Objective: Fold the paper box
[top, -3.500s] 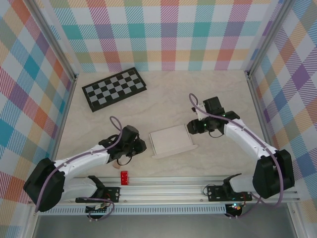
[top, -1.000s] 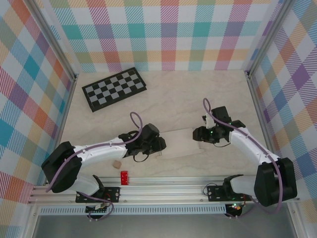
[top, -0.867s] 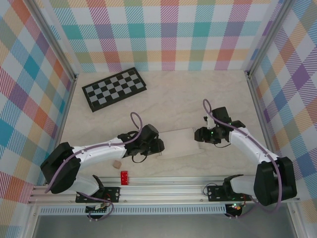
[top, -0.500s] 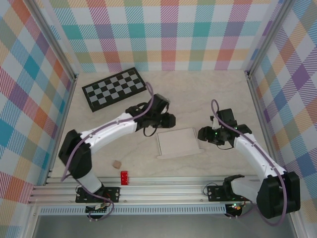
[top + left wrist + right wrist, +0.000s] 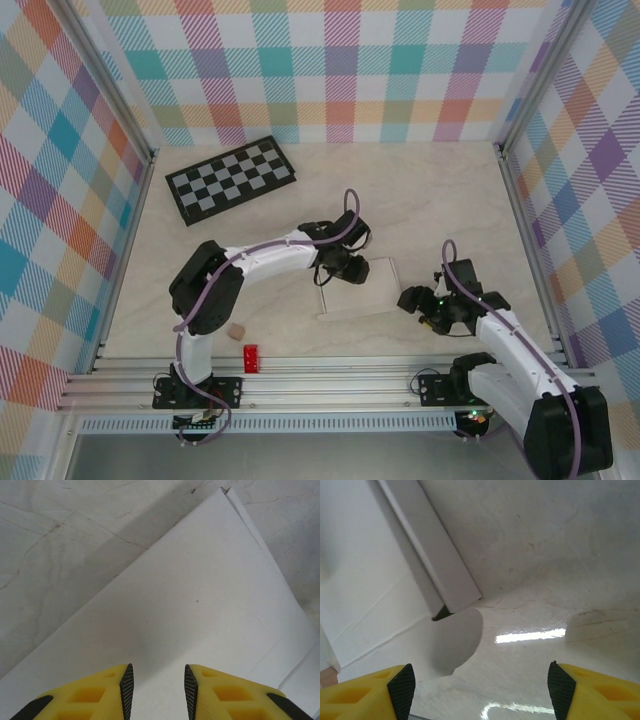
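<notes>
From where I stand, the plain white thin-cardboard paper box (image 5: 365, 295) lies low on the pale, marble-patterned table (image 5: 400, 200), toward the near side and a little right of the middle, between the 2 arms. The left arm reaches across from its base, and the left gripper (image 5: 345, 272) hangs over the middle of the box's far part. In the left wrist view its yellow fingers with black pads (image 5: 127, 690) stand a narrow gap apart, with only the flat white sheet (image 5: 200, 605) showing below and beyond that gap; nothing is pinched between them.

The right gripper (image 5: 410, 300) sits just beside the box's right edge. Its wrist camera shows the 2 fingers spread wide, one at each lower corner of the picture, with bare table between them and nothing held. In that same view a narrow side wall (image 5: 435, 565) of the box stands up from the sheet, and a rounded tab (image 5: 457, 640) lies flat on the table at its end.

Well apart, at the far left, rests a black-and-grey checkerboard (image 5: 230, 180). A small tan cube (image 5: 236, 329) sits near the front-left, and a small red block (image 5: 250, 357) lies just nearer, by the rail
</notes>
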